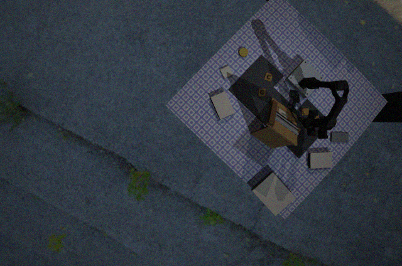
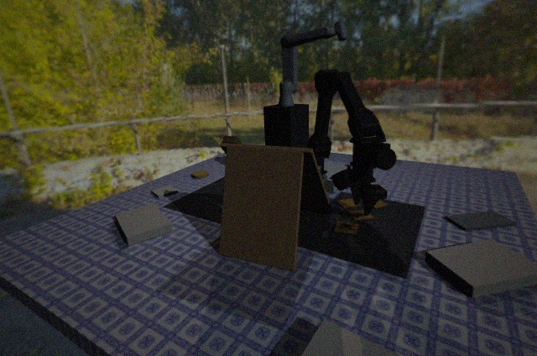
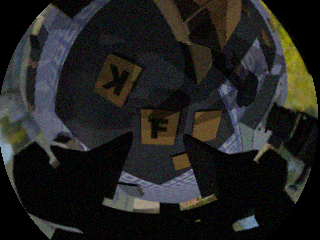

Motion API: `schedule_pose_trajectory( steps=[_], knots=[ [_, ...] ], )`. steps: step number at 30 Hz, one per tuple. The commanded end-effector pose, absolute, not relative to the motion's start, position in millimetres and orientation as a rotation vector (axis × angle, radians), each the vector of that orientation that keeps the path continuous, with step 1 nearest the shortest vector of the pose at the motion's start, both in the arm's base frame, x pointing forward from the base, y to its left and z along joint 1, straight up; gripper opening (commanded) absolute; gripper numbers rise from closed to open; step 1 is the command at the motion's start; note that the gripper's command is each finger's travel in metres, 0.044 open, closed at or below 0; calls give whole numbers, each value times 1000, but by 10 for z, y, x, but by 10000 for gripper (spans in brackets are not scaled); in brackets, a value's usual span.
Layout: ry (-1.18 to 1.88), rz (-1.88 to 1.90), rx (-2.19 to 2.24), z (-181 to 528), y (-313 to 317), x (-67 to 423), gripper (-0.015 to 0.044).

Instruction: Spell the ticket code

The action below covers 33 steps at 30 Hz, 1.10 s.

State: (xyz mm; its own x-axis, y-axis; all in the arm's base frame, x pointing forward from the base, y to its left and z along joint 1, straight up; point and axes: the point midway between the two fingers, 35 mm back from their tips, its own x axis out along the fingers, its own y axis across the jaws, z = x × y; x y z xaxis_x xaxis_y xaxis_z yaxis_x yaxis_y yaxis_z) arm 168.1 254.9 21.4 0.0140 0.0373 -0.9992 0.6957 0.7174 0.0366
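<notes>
We see the arm [image 2: 346, 113] bent down over the dark mat [image 2: 381, 239] on the checked surface [image 2: 173, 300]. Its jaws stand spread, with nothing between them, low over a group of tan letter tiles.

In the wrist view the F tile [image 3: 159, 127] lies flat on the mat, in line with the gap between the two dark fingers. We cannot tell whether the fingertips touch it. Just beside it lies another tan tile [image 3: 207, 126] whose letter is too blurred for us to read, and a smaller tan piece [image 3: 180, 162] shows below the two. The K tile [image 3: 118, 80] lies apart from them, further out on the mat, turned at an angle.

From the top view two more tiles [image 1: 268, 76] lie on the far part of the mat, well apart from the arm. The brown board [image 2: 260, 204] stands upright and tilted back on the mat, beside the arm. Its rail [image 1: 285, 120] shows only as pale strips on the board's face in the top view; we cannot make out any tiles in it. We cannot pick out the ticket or read its code.
</notes>
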Motion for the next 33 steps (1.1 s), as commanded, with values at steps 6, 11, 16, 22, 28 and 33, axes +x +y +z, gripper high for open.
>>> schedule_pose_trajectory(
  steps=[6, 11, 16, 22, 28, 33],
  knots=[
    [1481, -576, 631, 92, 2538, 1681, 340],
    [1481, -576, 631, 23, 2539, 1681, 340],
    [1481, -576, 631, 20, 2539, 1681, 340],
    [1481, -576, 631, 20, 2539, 1681, 340],
    [1481, -576, 631, 20, 2539, 1681, 340],
    [1481, -576, 631, 20, 2539, 1681, 340]
  ],
)
